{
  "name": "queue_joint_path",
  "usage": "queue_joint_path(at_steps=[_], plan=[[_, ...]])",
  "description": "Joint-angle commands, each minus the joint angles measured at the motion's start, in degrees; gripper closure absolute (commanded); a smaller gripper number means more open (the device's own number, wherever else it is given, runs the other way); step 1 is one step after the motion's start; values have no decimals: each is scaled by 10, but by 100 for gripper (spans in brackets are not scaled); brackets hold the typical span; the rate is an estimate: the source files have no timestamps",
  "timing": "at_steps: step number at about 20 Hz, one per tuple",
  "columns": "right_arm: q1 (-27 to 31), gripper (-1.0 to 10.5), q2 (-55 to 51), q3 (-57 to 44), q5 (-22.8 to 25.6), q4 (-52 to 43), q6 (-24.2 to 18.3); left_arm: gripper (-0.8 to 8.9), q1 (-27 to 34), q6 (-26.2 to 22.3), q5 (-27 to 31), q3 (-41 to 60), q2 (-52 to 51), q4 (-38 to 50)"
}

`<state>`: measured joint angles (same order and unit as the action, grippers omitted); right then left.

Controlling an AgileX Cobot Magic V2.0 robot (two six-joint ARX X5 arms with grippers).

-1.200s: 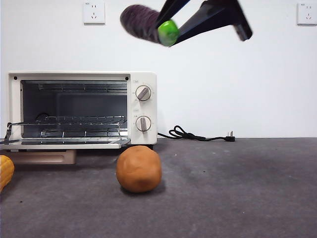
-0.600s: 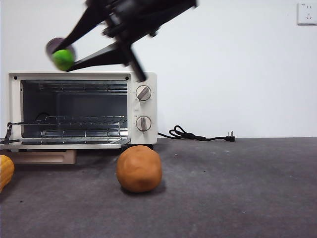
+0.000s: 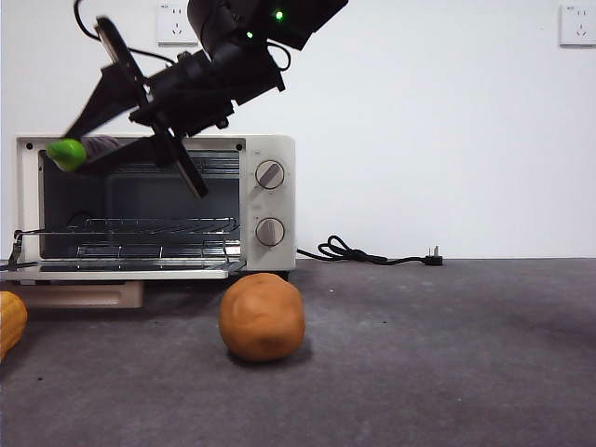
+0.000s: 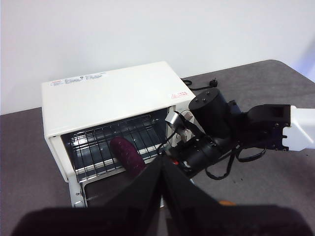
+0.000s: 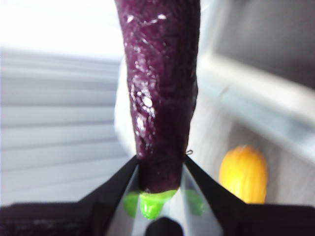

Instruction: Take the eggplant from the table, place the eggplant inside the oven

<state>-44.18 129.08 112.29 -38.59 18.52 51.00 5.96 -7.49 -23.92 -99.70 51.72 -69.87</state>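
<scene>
Pickup done, placement not yet: right gripper (image 3: 79, 149) is clamped on the stem end of the long, dark purple toy eggplant with a bright green cap (image 5: 160, 93), held in the air at the open mouth of the cream-white toaster oven (image 3: 270, 149), above its wire rack (image 3: 140, 226) and not resting on it. Left gripper (image 4: 161, 164) waits high above, jaws closed together with nothing between them. Eggplant skin looks glossy and pebbled, body pointing into the oven; lowering and release remain.

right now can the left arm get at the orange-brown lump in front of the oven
Probably yes. The right gripper, holding the eggplant, is up at the oven mouth, well above the lump, which sits alone on the table. The left gripper hangs above.
</scene>
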Motion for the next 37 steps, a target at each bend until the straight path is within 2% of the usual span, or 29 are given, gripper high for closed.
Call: queue_joint_path(at_steps=[1,3,5,9,12,16,22,23,25,26,32,37], plan=[[0,959,13,2,54,-42,96,819,0,-6,0,4,-3,2],[0,959,14,2,104,-68,134,819,0,-6,0,4,-5,1],[0,959,18,2,123,-86,164,819,0,-6,0,4,-6,1],[-1,959,32,2,163,-78,195,819,-3,-6,0,4,-9,1],[1,959,42,2,220,-78,234,819,-18,-6,0,4,-17,-2],[1,959,42,2,310,-78,240,819,-38,-13,33,4,-20,-10],[0,935,42,2,407,-89,233,819,-65,-17,64,4,-20,-23],[0,901,42,2,410,-96,230,819,-69,-17,64,4,-20,-23],[0,727,42,2,410,-123,206,819,-72,-17,64,4,-20,-26],[0,689,42,2,411,-135,203,819,-72,-17,64,4,-20,-26],[0,689,42,2,422,-147,203,819,-72,-17,64,4,-24,-28],[-1,689,42,2,397,-146,179,819,-87,-17,71,4,-24,-28]])
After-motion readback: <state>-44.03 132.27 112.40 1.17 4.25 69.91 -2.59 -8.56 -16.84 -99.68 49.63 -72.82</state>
